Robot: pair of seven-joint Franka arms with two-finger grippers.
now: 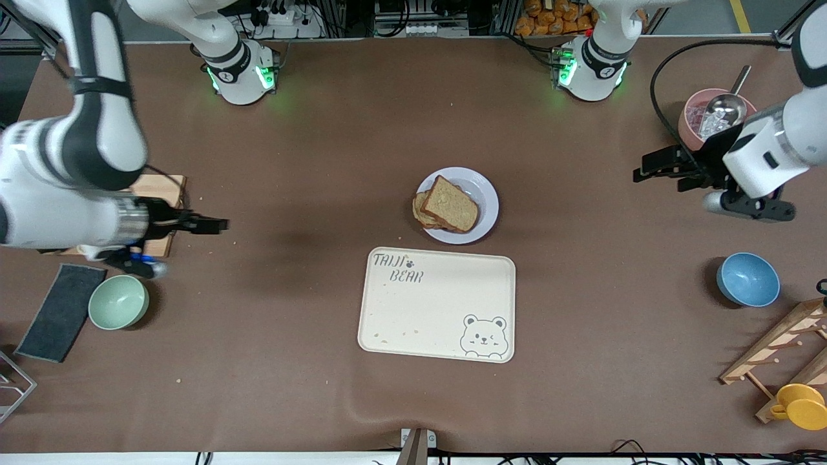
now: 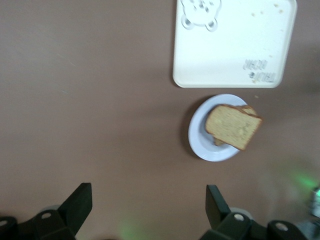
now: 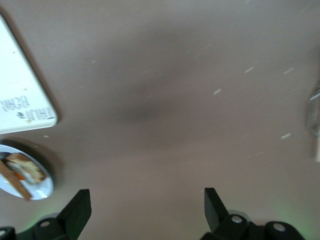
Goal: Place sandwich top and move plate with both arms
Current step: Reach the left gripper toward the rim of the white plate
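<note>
The sandwich top (image 1: 451, 203), a plain brown bread slice, lies on the stacked sandwich on the small round plate (image 1: 486, 194) at the table's middle. It also shows in the left wrist view (image 2: 234, 126) on the plate (image 2: 197, 137). The plate's edge shows in the right wrist view (image 3: 42, 190). My left gripper (image 1: 639, 169) is open and empty, up over bare table toward the left arm's end. My right gripper (image 1: 219, 225) is open and empty, up over bare table toward the right arm's end. Both grippers are well apart from the plate.
The cream bear tray (image 1: 387, 323) lies nearer the front camera than the plate. A pink cup with a metal scoop (image 1: 714, 116), a blue bowl (image 1: 748, 279) and a wooden rack (image 1: 778, 352) are at the left arm's end. A green bowl (image 1: 119, 301), a wooden board (image 1: 158, 187) and a dark pad (image 1: 61, 312) are at the right arm's end.
</note>
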